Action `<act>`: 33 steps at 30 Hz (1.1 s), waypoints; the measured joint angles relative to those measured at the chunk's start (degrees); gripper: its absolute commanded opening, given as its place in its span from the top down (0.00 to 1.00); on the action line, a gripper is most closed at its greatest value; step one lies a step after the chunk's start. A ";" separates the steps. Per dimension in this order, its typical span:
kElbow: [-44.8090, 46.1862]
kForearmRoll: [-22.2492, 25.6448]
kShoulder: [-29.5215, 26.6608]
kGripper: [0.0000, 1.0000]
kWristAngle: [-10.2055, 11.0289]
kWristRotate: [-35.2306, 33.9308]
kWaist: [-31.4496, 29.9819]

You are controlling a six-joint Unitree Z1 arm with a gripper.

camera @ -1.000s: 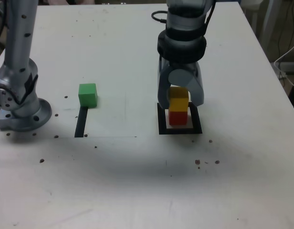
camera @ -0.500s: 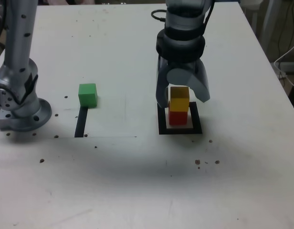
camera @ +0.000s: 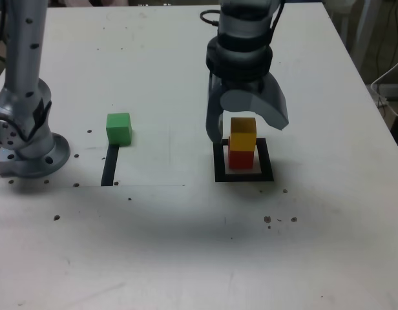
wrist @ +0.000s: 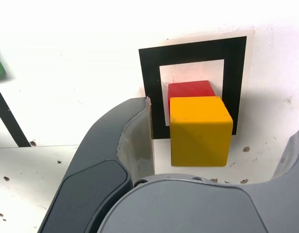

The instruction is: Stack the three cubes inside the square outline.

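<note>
The yellow cube sits on top of the red cube, and both stand inside the square outline at the exterior view's right of centre. My gripper hovers over that pair, open, with one finger on each side of the yellow cube and a gap to each. The wrist view shows the yellow cube slightly offset on the red cube within the outline, clear of the fingers. The green cube rests alone on the table at the exterior view's left.
A short black strip lies just in front of the green cube. The arm's grey base stands at the exterior view's far left. A black cable trails behind the wrist. The white table is speckled with small dark marks.
The jaws have spread apart from the yellow cube, letting it go on top of the red cube. The gripper has risen slightly; the cubes have stayed put.
</note>
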 measured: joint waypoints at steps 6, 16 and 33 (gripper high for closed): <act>1.82 2.22 -5.38 0.01 -0.87 0.28 0.00; 10.28 4.42 -17.32 0.01 -0.68 2.80 2.83; 24.32 6.47 -28.22 0.01 4.28 10.01 11.37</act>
